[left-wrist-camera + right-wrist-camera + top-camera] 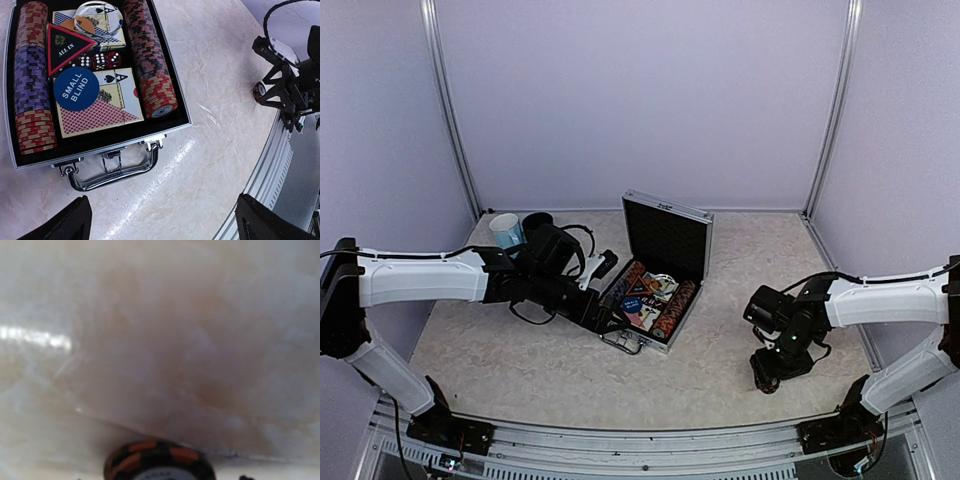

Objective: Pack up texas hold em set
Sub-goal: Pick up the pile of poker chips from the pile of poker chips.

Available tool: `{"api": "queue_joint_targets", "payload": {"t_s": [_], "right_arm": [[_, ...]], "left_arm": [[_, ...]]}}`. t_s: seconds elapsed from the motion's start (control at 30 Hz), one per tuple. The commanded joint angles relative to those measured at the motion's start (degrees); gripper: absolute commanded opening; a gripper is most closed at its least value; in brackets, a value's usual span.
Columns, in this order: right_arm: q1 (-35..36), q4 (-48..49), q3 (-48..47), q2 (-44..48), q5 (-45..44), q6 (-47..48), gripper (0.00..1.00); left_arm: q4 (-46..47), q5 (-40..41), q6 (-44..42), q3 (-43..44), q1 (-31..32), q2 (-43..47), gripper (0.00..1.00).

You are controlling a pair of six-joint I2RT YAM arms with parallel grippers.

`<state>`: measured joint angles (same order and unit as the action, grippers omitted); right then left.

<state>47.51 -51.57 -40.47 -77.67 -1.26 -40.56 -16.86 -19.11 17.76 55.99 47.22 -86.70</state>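
Right fingers [765, 376] beside chip [159, 461] (case [668, 240] open)

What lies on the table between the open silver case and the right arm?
Only bare tabletop, in the top view; a chip lies by the arm.

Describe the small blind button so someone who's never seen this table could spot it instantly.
Find the open silver case; between its two long chip rows lie card decks. The button rests on the deck nearest the handle. It is the only blue disc, lettered SMALL BLIND, unlike the black triangle and clear disc beyond.
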Motion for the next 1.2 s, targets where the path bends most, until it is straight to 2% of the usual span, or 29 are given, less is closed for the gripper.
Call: {"api": "queue_joint_targets", "payload": {"t_s": [0.0, 0.1, 0.73, 1.17], "right_arm": [[-0.33, 1.56, 1.37, -0.14, 1.11, 0.12, 0.68], [-0.48, 3.09, 2.04, -1.64, 1.17, 0.82, 0.67], [0.84, 5.26, 3.47, -2.17, 5.39, 0.77, 0.47], [2.11, 4.8, 3.38, -1.79, 4.73, -0.75, 0.48]], "left_arm": [[1.34, -0.78, -0.09, 1.41, 0.19, -0.94, 0.99], [1.22, -0.74, -0.1, 1.58, 0.24, -1.02, 0.99], [1.44, -0.65, 0.08, 1.16, 0.33, -1.14, 0.99], [1.46, -0.58, 0.17, 1.23, 0.49, -1.11, 0.99]]}}
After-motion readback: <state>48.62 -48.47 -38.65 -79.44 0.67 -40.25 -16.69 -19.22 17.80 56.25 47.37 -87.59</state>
